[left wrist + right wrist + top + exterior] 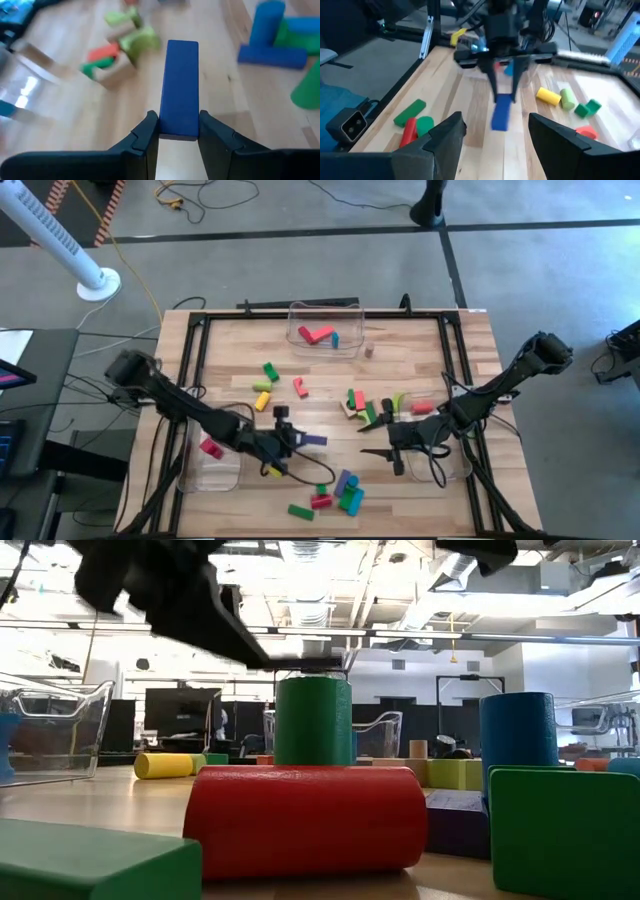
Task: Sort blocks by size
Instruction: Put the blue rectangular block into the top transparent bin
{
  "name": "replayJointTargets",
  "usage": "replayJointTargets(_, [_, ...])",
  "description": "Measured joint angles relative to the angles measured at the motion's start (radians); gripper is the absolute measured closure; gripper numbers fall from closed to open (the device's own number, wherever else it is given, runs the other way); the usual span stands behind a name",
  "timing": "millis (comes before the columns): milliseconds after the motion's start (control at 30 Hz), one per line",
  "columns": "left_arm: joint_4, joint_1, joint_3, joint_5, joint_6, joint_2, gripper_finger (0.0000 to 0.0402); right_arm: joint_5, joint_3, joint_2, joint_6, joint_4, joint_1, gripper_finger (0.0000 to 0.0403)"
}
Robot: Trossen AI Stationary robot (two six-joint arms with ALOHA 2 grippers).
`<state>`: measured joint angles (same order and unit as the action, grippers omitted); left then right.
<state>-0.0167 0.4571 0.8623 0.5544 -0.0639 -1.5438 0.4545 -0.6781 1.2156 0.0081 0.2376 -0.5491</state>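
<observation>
Grey concrete floor surrounds a wooden counter (pixel 420 340) edged by a black frame, seen from above.

1. Left edge: a clear bin (pixel 205 465) sits on the counter and contains one pink block (pixel 210 447).
2. Left arm: it reaches from the left edge toward the middle. The left tool (pixel 300 440) is closed on one end of a blue bar (pixel 180 87), one finger on each long side; the bar projects forward past the fingertips and is lifted clear of the counter, as the right wrist view confirms.
3. Centre, far edge: a second clear bin (pixel 325 310) holds a red piece (pixel 317 335) and a small blue piece (pixel 335 339).
4. Centre: loose blocks lie scattered, including a green block (pixel 270 370), a yellow cylinder (pixel 263 401) and a red block (pixel 300 387).
5. Near edge: a group of blocks lies together, with a red cylinder (pixel 310 820) lying on its side in front of an upright green cylinder (pixel 313 720).
6. Right of centre: a mixed cluster (pixel 375 408) of green, red and tan blocks lies close together.
7. Right arm: it extends in from the right edge. The right tool (pixel 385 445) stands open and empty, near the cluster and facing the left tool.
8. Right edge: a third clear bin (pixel 440 465) sits under the right arm.
</observation>
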Motion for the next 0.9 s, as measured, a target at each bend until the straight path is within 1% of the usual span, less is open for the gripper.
replayJointTargets(133, [0.060, -0.023, 0.000, -0.015, 0.045, 0.134, 0.0298, 0.000, 0.000, 0.019, -0.087, 0.098, 0.003, 0.0149])
replayJointTargets(200, [0.081, -0.046, 0.000, -0.066, 0.065, 0.195, 0.0298, 0.000, -0.001, 0.051, -0.159, 0.169, 0.008, 0.0149])
replayJointTargets(300, [0.105, -0.101, 0.000, -0.195, 0.067, 0.277, 0.0298, 0.000, -0.006, 0.120, -0.286, 0.284, 0.010, 0.0149])
replayJointTargets(400, [0.106, -0.153, 0.000, -0.333, 0.053, 0.331, 0.0298, 0.000, -0.049, 0.203, -0.414, 0.328, 0.023, 0.0149])
replayJointTargets(467, [0.107, -0.179, 0.000, -0.402, 0.042, 0.350, 0.0298, 0.014, -0.092, 0.256, -0.496, 0.335, 0.031, 0.0149])
replayJointTargets(567, [0.112, -0.204, 0.000, -0.498, 0.026, 0.357, 0.0298, 0.100, -0.166, 0.327, -0.611, 0.338, 0.036, 0.0149])
replayJointTargets(667, [0.120, -0.208, 0.000, -0.537, 0.018, 0.353, 0.0298, 0.173, -0.240, 0.381, -0.722, 0.338, 0.033, 0.0149])
replayJointTargets(767, [0.120, -0.207, 0.000, -0.558, 0.018, 0.348, 0.0298, 0.177, -0.307, 0.429, -0.798, 0.322, 0.029, 0.0149])
replayJointTargets(900, [0.112, -0.208, 0.000, -0.584, 0.009, 0.348, 0.0298, 0.177, -0.386, 0.489, -0.827, 0.215, 0.026, 0.0149])
